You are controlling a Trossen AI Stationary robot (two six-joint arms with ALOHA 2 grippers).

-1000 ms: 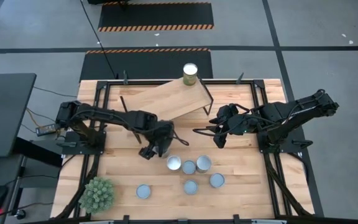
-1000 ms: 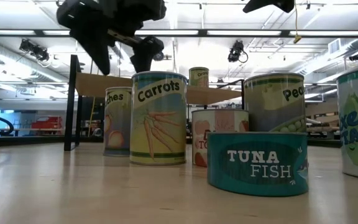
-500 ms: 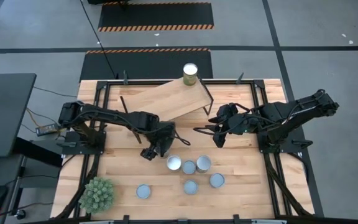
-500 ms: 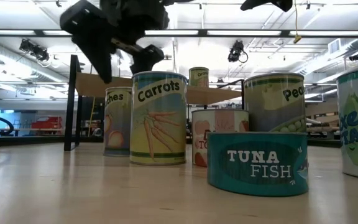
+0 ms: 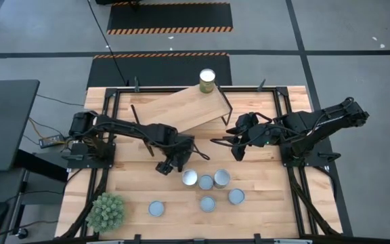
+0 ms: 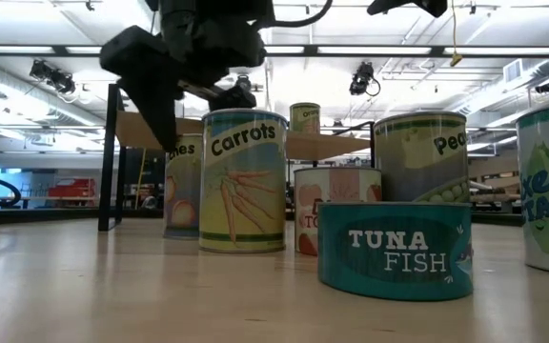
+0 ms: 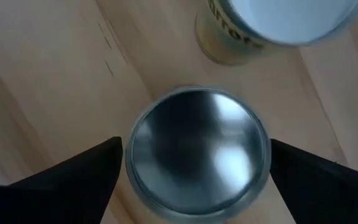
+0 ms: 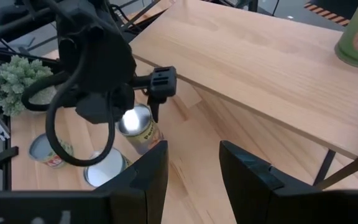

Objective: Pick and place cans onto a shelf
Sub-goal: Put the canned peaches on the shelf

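Nearest, low by the table's front edge, tuna tin (image 6: 395, 250), with carrots can (image 6: 244, 180) behind; more cans half hidden, one cut off at the picture's side. Further, near table middle, left gripper (image 5: 175, 160) spread wide around a silver-topped can (image 7: 199, 151), mostly covered from above. Right gripper (image 8: 194, 168) raised over right side, fingers slightly apart, empty. Farthest, on shelf (image 5: 181, 108) far corner, one can (image 5: 207, 80).
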